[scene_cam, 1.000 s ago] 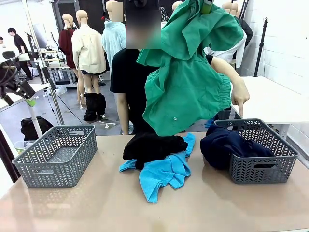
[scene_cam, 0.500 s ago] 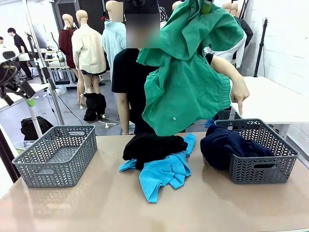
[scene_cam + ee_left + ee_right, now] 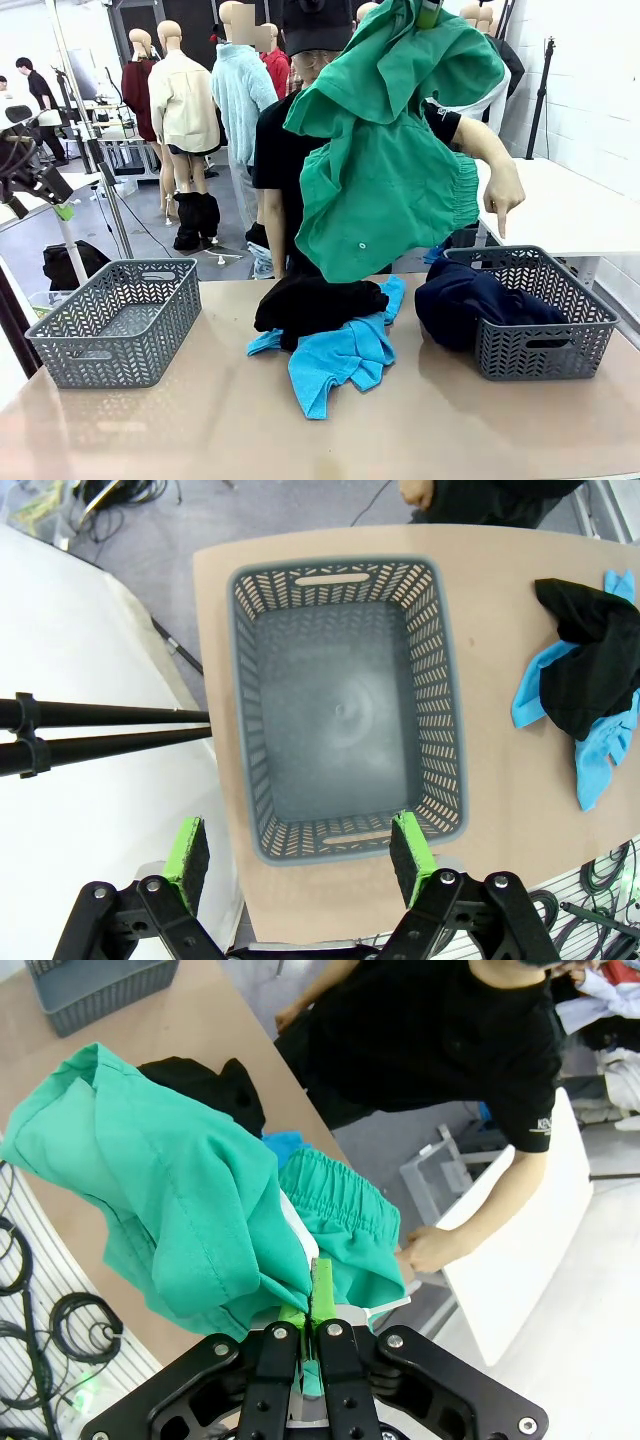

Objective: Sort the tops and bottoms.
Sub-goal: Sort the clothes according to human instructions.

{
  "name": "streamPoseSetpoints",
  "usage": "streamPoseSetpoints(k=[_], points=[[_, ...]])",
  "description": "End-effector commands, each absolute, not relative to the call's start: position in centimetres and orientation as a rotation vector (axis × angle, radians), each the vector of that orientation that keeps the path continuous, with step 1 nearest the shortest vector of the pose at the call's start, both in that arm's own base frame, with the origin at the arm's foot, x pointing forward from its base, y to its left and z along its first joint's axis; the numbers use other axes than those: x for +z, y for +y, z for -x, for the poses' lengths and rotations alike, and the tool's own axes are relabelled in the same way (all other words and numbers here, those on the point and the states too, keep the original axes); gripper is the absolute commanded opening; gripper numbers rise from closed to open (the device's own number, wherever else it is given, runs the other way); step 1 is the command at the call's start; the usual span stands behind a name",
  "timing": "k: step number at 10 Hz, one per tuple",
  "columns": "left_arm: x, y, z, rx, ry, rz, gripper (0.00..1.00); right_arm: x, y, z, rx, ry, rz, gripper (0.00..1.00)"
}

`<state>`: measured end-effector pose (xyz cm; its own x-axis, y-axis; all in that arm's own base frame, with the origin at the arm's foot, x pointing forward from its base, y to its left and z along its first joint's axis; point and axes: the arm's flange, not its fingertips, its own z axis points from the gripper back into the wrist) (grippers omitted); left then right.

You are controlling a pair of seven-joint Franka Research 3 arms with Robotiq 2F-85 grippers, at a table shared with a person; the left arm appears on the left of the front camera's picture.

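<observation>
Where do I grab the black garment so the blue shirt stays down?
Probably pinch the black garment at its raised hump, coming straight down: it lies piled on the blue shirt, whose cloth spreads out along its near side.

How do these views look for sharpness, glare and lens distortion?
Front view: sharp and evenly lit, with a mild sheen on the table. Left wrist view: the walls of the grey basket bulge from the wide angle, and its floor looks hazy. Right wrist view: the green bottoms, clamped in the right gripper, crowd the lens yet look sharp.

Left basket (image 3: 110,350), right basket (image 3: 540,352) — tan table (image 3: 200,430)
</observation>
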<state>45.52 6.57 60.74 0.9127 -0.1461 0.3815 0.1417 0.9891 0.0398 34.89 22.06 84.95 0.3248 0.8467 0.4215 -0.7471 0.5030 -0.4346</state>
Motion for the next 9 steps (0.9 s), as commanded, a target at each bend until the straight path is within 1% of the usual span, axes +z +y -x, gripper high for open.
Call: streamPoseSetpoints(k=[1, 3, 4, 5, 7, 9], points=[[60.9, 6.5, -45.7, -0.133, -0.4, -0.004, 0.94, 85.7, 18.8, -34.8, 1.009, -0.681, 0.215, 0.0], [60.9, 6.5, -45.7, -0.133, -0.4, -0.004, 0.94, 86.3, 14.2, -35.5, 0.887, -0.71, 0.259, 0.0], [60.9, 6.5, -45.7, -0.133, -0.4, -0.004, 0.94, 86.1, 10.6, -36.0, 0.8, -0.74, 0.263, 0.0], [60.9, 6.5, -45.7, -0.133, -0.4, -0.004, 0.94, 85.7, 8.7, -36.5, 0.792, -0.745, 0.243, 0.0], [60.9, 6.5, -45.7, -0.133, -0.4, -0.004, 0.94, 83.4, 3.8, -38.9, 0.594, -0.74, 0.236, 0.0], [60.9, 6.5, -45.7, -0.133, -0.4, -0.004, 0.94, 79.8, 0.8, -40.9, 0.578, -0.718, 0.156, 0.0]])
